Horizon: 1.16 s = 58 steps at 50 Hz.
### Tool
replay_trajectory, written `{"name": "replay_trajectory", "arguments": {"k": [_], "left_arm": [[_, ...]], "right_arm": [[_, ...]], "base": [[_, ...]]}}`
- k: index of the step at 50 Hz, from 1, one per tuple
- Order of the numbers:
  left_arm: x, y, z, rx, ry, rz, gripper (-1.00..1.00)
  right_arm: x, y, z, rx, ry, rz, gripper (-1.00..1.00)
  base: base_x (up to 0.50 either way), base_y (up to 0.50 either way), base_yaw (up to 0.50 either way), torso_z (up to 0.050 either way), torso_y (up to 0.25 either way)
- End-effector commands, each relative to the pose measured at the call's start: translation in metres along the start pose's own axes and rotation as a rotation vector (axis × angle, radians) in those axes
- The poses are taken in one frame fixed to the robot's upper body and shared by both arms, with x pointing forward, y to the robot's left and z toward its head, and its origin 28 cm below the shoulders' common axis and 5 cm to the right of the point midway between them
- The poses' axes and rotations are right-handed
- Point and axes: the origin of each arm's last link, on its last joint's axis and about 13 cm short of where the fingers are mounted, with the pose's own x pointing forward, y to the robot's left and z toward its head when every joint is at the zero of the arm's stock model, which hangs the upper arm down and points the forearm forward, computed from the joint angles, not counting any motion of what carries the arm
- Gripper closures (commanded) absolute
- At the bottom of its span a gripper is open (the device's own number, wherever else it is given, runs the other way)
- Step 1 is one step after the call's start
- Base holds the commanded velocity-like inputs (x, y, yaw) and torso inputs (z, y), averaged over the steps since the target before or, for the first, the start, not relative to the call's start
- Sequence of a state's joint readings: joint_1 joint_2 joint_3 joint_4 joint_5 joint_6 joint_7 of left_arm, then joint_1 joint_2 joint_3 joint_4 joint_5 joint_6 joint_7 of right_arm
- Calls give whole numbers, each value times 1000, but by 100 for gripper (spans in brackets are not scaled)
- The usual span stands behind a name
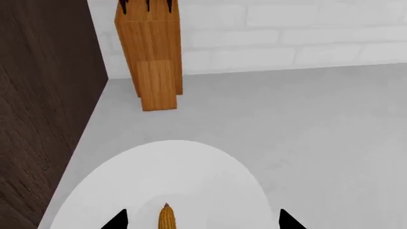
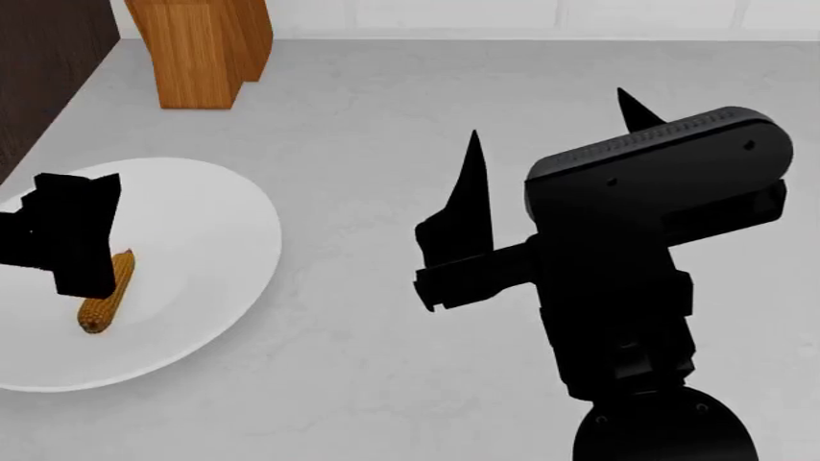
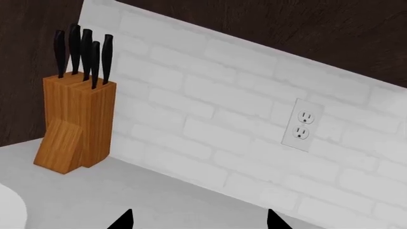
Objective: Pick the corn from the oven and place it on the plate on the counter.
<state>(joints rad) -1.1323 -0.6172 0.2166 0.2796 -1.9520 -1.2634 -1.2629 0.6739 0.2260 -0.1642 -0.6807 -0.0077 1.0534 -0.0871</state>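
Corn [image 2: 108, 293] is lying flat on the plate [image 2: 218, 240] at the lower left of the head frame, no fingers touching it. I am holding my left gripper [image 1: 203, 220] spread wide just above it; in the left wrist frame its two black fingertips [image 1: 117, 220] are flanking the cob at the bottom edge. My right gripper [image 2: 554, 158] is hanging over bare counter [image 2: 384, 115] at centre right, fingers wide apart and holding nothing. Knife block [image 2: 199, 48] is standing at the upper left.
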Motion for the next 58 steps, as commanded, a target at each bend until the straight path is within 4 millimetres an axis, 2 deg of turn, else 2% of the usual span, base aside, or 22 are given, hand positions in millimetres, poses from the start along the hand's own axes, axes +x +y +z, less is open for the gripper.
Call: {"name": "replay_trajectory", "arguments": {"k": [1,27,48,58], "left_arm": [[-27,-11,0,14,-81,-11,-100],[-68,-29,5,50,-238,-26,-100],[-87,-38,4,83,-297,-20,-100],[-97,-42,4,93,-325,-15,-100]], "right_arm": [[0,-1,1,-5,1,-5,-100],[-2,-2,2,-4,-4,-9,-100],[-3,-3,3,-5,-6,-10,-100],[-11,-3,9,-11,-27,-13,-100]], "base": [[0,0,0,0,0],[0,0,0,0,0],[0,0,0,0,0],[0,0,0,0,0]]}}
